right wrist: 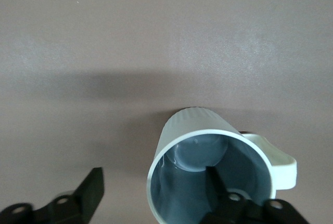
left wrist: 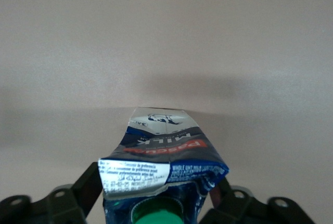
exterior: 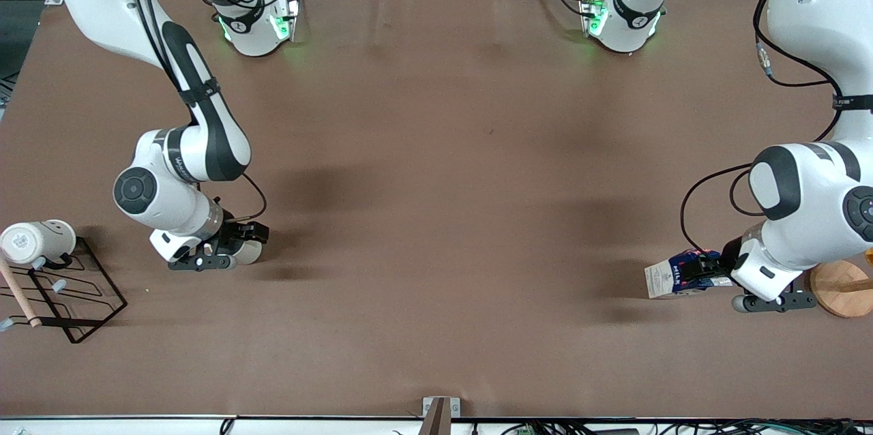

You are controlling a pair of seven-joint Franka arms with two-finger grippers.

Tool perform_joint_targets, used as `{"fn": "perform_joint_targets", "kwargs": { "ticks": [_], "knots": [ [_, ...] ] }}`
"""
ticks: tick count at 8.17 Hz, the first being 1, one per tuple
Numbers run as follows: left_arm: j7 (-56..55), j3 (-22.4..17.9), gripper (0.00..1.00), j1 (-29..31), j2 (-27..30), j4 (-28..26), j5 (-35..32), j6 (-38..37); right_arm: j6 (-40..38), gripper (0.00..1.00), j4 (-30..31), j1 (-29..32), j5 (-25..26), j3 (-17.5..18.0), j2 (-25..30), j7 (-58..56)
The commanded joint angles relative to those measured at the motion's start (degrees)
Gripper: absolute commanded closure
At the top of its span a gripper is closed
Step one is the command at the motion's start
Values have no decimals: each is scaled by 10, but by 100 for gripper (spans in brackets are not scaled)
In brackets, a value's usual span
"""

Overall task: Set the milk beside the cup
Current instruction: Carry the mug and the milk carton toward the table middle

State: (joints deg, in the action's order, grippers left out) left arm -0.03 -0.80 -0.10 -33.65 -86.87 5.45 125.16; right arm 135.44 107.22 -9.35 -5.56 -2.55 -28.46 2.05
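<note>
The milk (exterior: 665, 279) is a dark blue and white carton with a green cap. My left gripper (exterior: 706, 271) is open around it near its top, and it stands on the table at the left arm's end. In the left wrist view the milk (left wrist: 166, 146) fills the space between the fingers (left wrist: 89, 185). The cup (exterior: 249, 253), a grey-beige mug, stands on the table at the right arm's end. My right gripper (exterior: 235, 244) is open at the cup. In the right wrist view one finger (right wrist: 218, 187) is inside the cup (right wrist: 187, 125) and the other is well outside it.
A white smiley-face mug (exterior: 37, 241) hangs on a black wire rack (exterior: 75, 298) at the right arm's end, with a wooden stick (exterior: 17, 292) beside it. A round wooden base (exterior: 842, 288) lies beside my left gripper. The brown table (exterior: 443, 183) stretches between the two arms.
</note>
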Motion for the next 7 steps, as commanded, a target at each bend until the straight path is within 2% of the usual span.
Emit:
{"fn": "perform_joint_targets", "kwargs": {
  "ticks": [1,2,5,7],
  "knots": [
    [-4,1,38,-1,-3,6,6,4,7,87,4,-1,-7,-1,3,8],
    [-1,2,48,-3,-2,6,4,3,7,100,2,-1,-8,-1,3,8],
    [-1,2,61,-20,4,11,-4,3,3,100,-4,-2,-52,-1,9,10],
    [-2,3,61,-31,20,14,1,3,-3,100,-13,-10,-52,0,29,54]
  ]
}}
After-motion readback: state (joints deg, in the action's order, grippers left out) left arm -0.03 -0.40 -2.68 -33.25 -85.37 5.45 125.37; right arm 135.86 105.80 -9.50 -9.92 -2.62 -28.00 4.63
